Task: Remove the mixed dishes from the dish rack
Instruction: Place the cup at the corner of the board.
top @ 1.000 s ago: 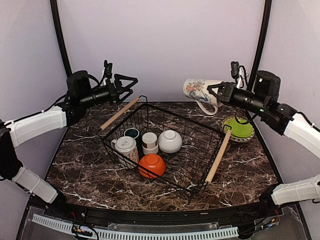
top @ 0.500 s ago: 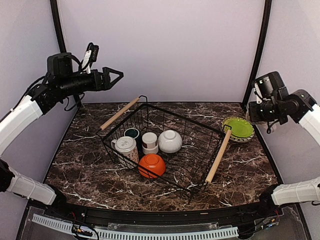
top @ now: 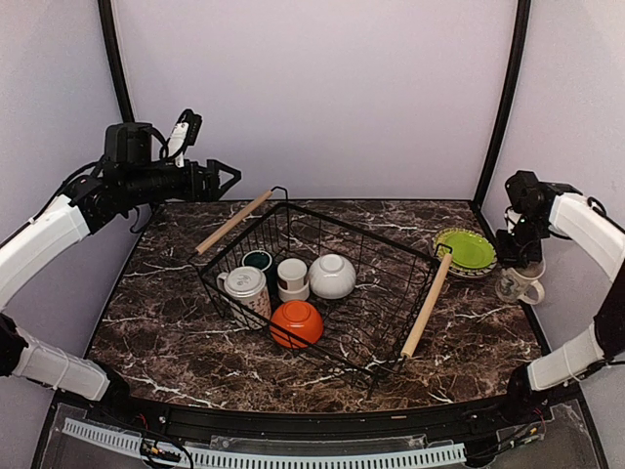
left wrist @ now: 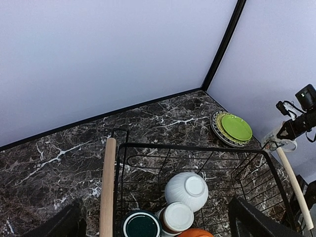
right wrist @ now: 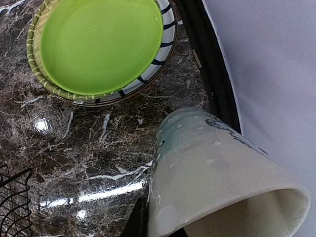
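The dish rack point(top: 422, 256) stands mid-table. Inside it are a patterned mug point(top: 244, 288), a dark green cup point(top: 258, 260), a small white cup point(top: 292, 277), an upturned white bowl point(top: 333, 276) and an upturned orange bowl point(top: 296, 322). My left gripper point(top: 223, 179) hangs open and empty above the rack's far-left corner; its wrist view looks down on the white bowl point(left wrist: 186, 190). My right gripper point(top: 522, 258) is shut on another patterned mug point(top: 518, 284) point(right wrist: 217, 177) low at the table's right edge. A lime-green plate point(top: 467, 248) point(right wrist: 101, 44) tops a stack beside it.
Two wooden handles point(top: 232, 222) point(top: 426, 306) run along the rack's left and right rims. The plate stack shows a striped plate point(right wrist: 165, 37) and a woven yellow rim point(right wrist: 34, 59). The side wall and a black frame post point(right wrist: 205, 64) stand close behind the held mug.
My right arm swung the mug from high above the rack's far-right corner out to the right edge and lowered it beside the plates. My left arm pulled back and stayed level.
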### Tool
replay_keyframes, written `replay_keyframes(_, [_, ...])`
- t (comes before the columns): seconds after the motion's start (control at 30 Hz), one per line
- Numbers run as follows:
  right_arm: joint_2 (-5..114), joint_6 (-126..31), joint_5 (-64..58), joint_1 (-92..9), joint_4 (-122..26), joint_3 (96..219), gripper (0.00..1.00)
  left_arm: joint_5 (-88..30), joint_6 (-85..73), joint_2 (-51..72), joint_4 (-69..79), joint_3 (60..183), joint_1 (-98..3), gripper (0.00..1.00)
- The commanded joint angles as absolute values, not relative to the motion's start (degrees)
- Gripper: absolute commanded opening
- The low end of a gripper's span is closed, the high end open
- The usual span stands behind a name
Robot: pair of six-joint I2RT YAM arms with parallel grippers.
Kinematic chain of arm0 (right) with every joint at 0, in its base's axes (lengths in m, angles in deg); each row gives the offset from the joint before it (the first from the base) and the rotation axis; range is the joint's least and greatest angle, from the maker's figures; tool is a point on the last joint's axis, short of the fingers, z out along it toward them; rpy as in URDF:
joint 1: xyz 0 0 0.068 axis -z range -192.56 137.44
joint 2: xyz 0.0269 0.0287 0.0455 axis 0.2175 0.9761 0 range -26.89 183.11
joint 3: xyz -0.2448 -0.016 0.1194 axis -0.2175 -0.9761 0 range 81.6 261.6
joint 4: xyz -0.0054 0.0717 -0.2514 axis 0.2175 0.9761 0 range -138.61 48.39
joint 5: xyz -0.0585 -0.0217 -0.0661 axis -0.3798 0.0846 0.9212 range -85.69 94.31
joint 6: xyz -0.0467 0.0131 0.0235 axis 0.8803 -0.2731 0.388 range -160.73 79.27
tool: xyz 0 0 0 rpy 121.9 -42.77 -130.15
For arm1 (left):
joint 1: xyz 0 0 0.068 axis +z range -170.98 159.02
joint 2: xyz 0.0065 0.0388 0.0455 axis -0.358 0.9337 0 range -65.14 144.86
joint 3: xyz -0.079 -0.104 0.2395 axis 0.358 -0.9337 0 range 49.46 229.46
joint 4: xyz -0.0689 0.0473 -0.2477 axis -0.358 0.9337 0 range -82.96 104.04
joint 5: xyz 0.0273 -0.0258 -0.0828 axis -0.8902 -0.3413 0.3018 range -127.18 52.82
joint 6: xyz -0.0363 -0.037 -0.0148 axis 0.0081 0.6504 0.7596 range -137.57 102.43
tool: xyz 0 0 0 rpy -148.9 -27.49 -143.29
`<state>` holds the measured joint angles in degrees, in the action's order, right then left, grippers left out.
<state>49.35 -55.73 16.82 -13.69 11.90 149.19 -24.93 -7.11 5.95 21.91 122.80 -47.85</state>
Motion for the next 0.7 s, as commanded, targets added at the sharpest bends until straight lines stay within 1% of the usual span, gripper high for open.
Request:
replay_keyframes(0.0, [51.8,-54.16,13.39,-10.89,3.88,148.38,0.0,-25.03,-8.52,4.24,22.37,121.5,-47.61,0.99])
replay_keyframes(0.33, [56.97,-55.73,14.24,-9.62,-1.54,146.99,0.0,-23.14,-7.11,3.93,21.04,119.76,-47.61,0.99])
replay_keyframes(0.57, [56.65,-55.32,12.49,-9.64,-3.26,146.16,0.01,-21.84,-6.59,4.57,21.13,119.99,-47.61,0.99])
replay_keyframes(0.6, [56.43,-55.22,12.0,-9.63,-3.34,146.34,0.04,-21.97,-6.58,4.57,21.22,119.96,-47.57,0.99])
replay_keyframes(0.67, [56.3,-55.24,12.05,-9.61,-2.87,147.02,0.13,-22.04,-6.58,4.68,21.41,119.94,-47.61,0.99])
